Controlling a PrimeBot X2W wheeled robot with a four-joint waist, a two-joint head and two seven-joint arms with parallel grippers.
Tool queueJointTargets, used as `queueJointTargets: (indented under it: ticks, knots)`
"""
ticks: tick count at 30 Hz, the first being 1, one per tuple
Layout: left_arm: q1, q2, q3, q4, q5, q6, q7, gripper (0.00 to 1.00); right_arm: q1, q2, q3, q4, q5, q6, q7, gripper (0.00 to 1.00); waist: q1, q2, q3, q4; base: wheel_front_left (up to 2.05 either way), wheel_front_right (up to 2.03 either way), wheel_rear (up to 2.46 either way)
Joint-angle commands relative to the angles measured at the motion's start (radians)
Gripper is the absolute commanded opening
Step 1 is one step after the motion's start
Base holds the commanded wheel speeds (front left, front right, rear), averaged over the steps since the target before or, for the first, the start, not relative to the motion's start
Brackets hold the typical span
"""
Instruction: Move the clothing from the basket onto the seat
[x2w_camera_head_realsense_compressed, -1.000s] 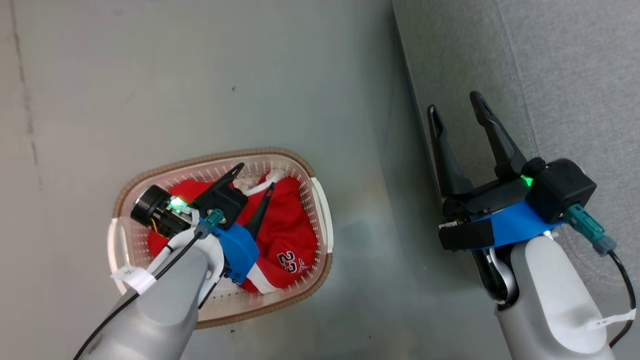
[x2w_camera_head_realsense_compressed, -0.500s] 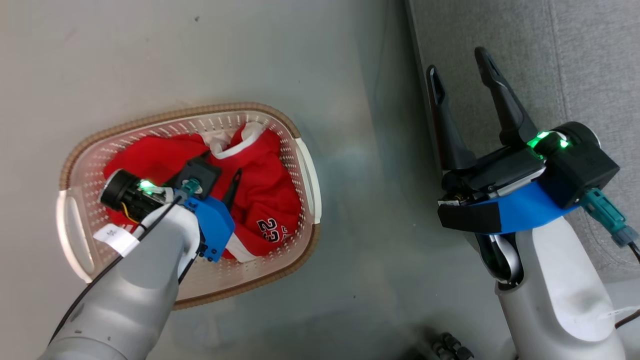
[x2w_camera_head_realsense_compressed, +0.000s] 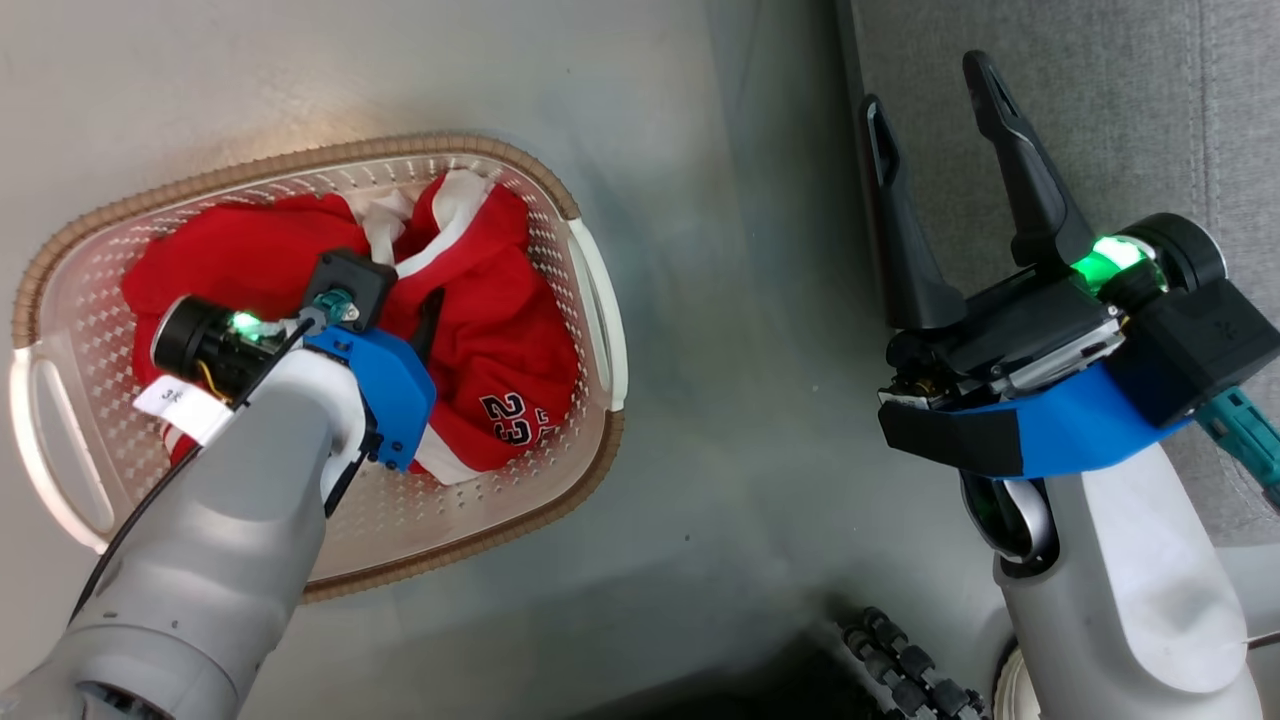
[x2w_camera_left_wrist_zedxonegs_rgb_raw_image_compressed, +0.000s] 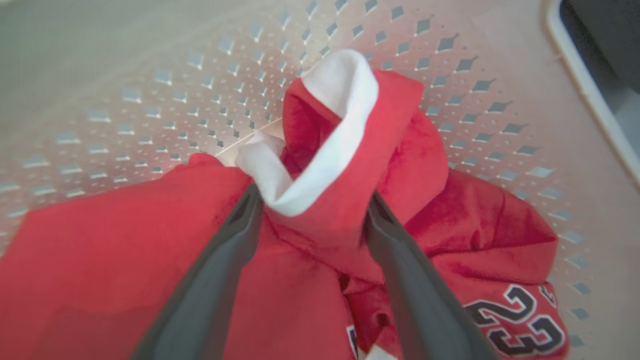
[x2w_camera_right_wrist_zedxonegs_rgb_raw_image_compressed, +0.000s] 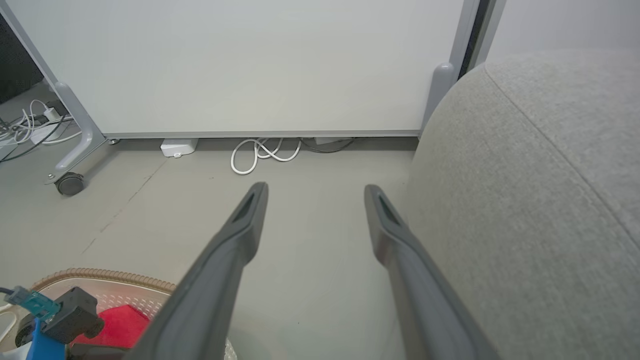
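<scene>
Fingers (x2w_camera_left_wrist_zedxonegs_rgb_raw_image_compressed: 220, 270) of the left gripper (x2w_camera_left_wrist_zedxonegs_rgb_raw_image_compressed: 314, 197) stand spread wide inside the basket (x2w_camera_head_realsense_compressed: 300, 160), pinching nothing. In the left wrist view a raised fold of the clothing (x2w_camera_left_wrist_zedxonegs_rgb_raw_image_compressed: 100, 270) stands between the two tips. It is red fabric rolled over with a broad white trim band, close against each inner face, and the tips are sunk into the cloth around it. From that fold the heap spreads toward 7 o'clock as a smooth, flat red panel. Toward 4 o'clock it lies in crumpled folds bearing "23" in black-and-white lettering. The cloth looks soft, with a slight sheen.

In the head view the basket sits at 9 o'clock on the floor (x2w_camera_head_realsense_compressed: 720, 300). It is an oval tub of cream-white plastic, its walls pierced with rows of small diamond holes. It has a brown ribbed rim and a white handle at its 3 o'clock and 9 o'clock ends. The red heap fills the half toward 12 o'clock, and bare perforated bottom shows toward 6 o'clock.

A strip of smooth, dull grey floor separates the basket from the right gripper (x2w_camera_head_realsense_compressed: 926, 85), at 3 o'clock in the head view. Its long, dark, tapering fingers are likewise spread with nothing between them. They point to 12 o'clock, held in the air just beside the flank of the seat (x2w_camera_head_realsense_compressed: 1100, 100). The seat takes up 1 to 3 o'clock, in light grey, coarse-woven upholstery. The right wrist view shows a stitched seam and a rounded corner.
</scene>
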Motion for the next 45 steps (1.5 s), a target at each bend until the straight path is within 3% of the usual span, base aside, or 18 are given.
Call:
queueJointTargets:
  ticks: [1,11,12,13,14,23,33,45]
  knots:
    - [-0.027,0.011,-0.013,-0.005,-0.012,-0.001,0.003,1.0,-0.01,-0.002,-0.001,-0.009,0.006,0.002,-0.004,1.0,-0.0001,0.0,0.018,-0.004,0.0,0.0,0.0]
    - [-0.063,0.007,-0.092,-0.012,-0.092,-0.001,0.013,1.0,-0.013,-0.002,0.004,-0.026,0.013,0.002,-0.004,1.0,-0.0001,0.0,0.055,-0.01,0.0,0.0,0.0]
    - [-0.065,0.004,-0.101,-0.016,-0.103,-0.001,0.02,0.84,-0.014,-0.002,0.003,-0.027,0.014,0.002,-0.004,1.0,-0.0001,0.0,0.057,-0.01,0.0,0.0,0.0]
    - [-0.069,0.003,-0.108,-0.02,-0.114,-0.001,0.022,0.31,-0.014,-0.002,0.002,-0.028,0.014,0.002,-0.004,1.0,-0.0001,0.0,0.059,-0.009,0.0,0.0,0.0]
    - [-0.073,0.004,-0.119,-0.024,-0.119,-0.001,0.02,0.0,-0.015,-0.002,0.001,-0.028,0.014,0.002,-0.004,1.0,-0.0001,0.0,0.06,-0.008,0.0,0.0,0.0]
    - [-0.082,0.001,-0.201,-0.051,-0.187,-0.001,-0.026,0.0,-0.016,-0.002,-0.005,-0.012,0.014,0.002,-0.004,1.0,-0.0001,0.0,0.031,0.008,0.0,0.0,0.0]
    - [-0.042,-0.009,-0.245,-0.097,-0.254,-0.001,-0.07,0.0,0.007,-0.002,-0.016,0.018,0.014,0.002,-0.004,1.0,-0.0001,0.0,-0.071,0.05,0.0,0.0,0.0]
    - [0.087,0.023,-0.108,-0.262,-0.161,-0.001,-0.071,0.0,0.068,-0.002,-0.027,0.08,-0.001,0.002,-0.004,1.0,-0.0001,0.0,-0.27,0.112,0.0,0.0,0.0]
